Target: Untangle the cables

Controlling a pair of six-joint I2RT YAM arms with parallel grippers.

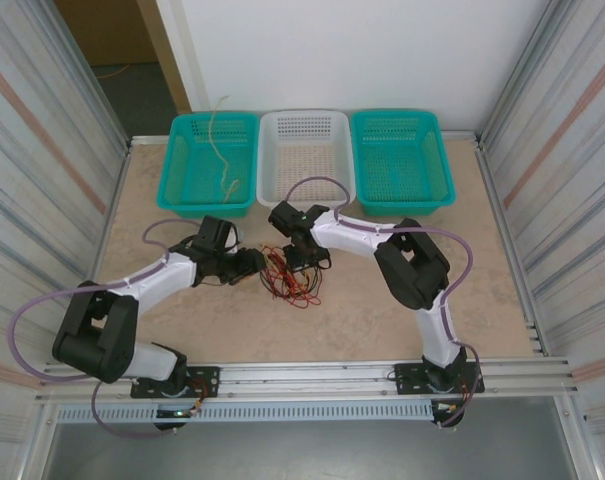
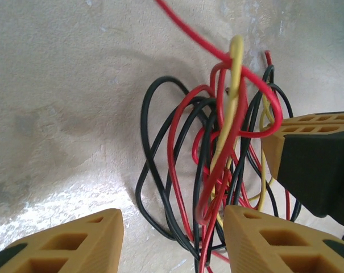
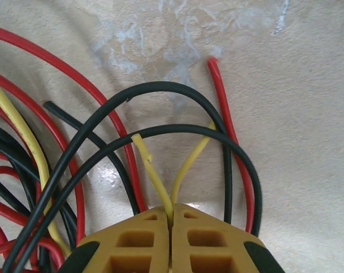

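Holding one yellow strand while the knot sits on the table.
Your right gripper (image 3: 170, 215) is closed tight on a yellow cable (image 3: 150, 168). Your left gripper (image 2: 173, 222) stands half open with nothing in its grip, and the cables (image 2: 217, 159) are bunched between its fingers on the table (image 1: 402, 320), midway between the arms. Close the left low on the bunch to pin it, then draw the yellow strand away slowly, easing off if any loop tightens round it.
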